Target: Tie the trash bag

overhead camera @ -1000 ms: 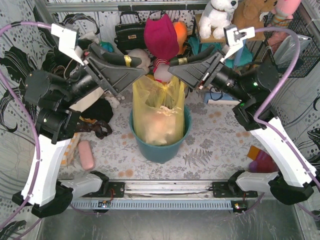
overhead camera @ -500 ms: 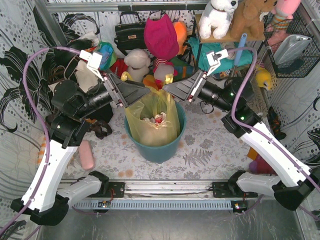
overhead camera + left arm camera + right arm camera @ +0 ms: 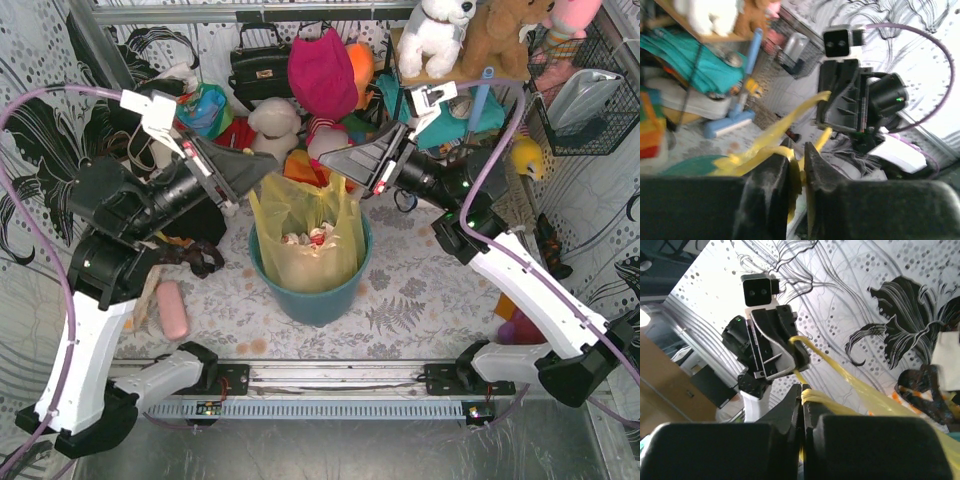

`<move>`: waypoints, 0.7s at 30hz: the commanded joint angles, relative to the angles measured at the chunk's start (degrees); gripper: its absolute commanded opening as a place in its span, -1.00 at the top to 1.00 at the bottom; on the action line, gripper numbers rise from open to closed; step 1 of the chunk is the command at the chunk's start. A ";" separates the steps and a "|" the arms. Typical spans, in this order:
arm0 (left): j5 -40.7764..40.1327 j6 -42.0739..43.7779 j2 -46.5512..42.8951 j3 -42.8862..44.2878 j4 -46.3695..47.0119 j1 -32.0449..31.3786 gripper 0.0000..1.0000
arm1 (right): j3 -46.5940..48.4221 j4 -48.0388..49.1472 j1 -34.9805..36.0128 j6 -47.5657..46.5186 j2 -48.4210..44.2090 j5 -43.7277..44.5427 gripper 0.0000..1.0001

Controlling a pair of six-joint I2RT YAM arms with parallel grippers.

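The floral table cover [image 3: 420,290] carries a pink oblong block [image 3: 172,310] at about 8 o'clock from the teal bin [image 3: 318,300], well apart from it. The bin stands upright at mid-table. The trash bag [image 3: 305,240] sits inside it, its yellow plastic rising above the rim, with crumpled white-and-red paper showing in its open mouth.

At about 11 o'clock from the bag's middle, the left gripper [image 3: 262,172] reaches in over the far rim. At about 12 to 1 o'clock the right gripper [image 3: 325,165] meets it from the other side, and the two tips are near each other above the bag's far edge.

In the left wrist view the left fingers [image 3: 765,190] stand almost together, with a yellow strip of the bag clamped in the narrow gap. One strand runs up toward 1 o'clock to the right gripper. In the right wrist view the right fingers [image 3: 785,415] are pressed together on a thin yellow strand, which stretches up toward 12 o'clock and loops around the left gripper's finger.

Beyond the bag, a black handbag [image 3: 260,68] lies at 11 o'clock and a magenta cloth [image 3: 322,72] at 12. A white plush dog [image 3: 437,28], a brown teddy bear [image 3: 500,32] and a wire basket [image 3: 590,110] lie toward 1 to 2 o'clock.
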 commanded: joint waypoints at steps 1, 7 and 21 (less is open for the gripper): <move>-14.42 7.81 -0.28 8.79 -7.95 0.41 0.82 | 4.96 -3.89 -0.17 -6.33 -5.14 5.89 1.00; -34.57 11.27 -7.07 7.86 -13.81 0.38 1.00 | -1.14 -14.61 -0.13 -15.53 -16.07 18.80 1.00; -36.00 11.94 -10.05 0.94 -15.78 0.35 1.00 | -12.08 -23.64 -0.13 -17.63 -26.84 31.20 1.00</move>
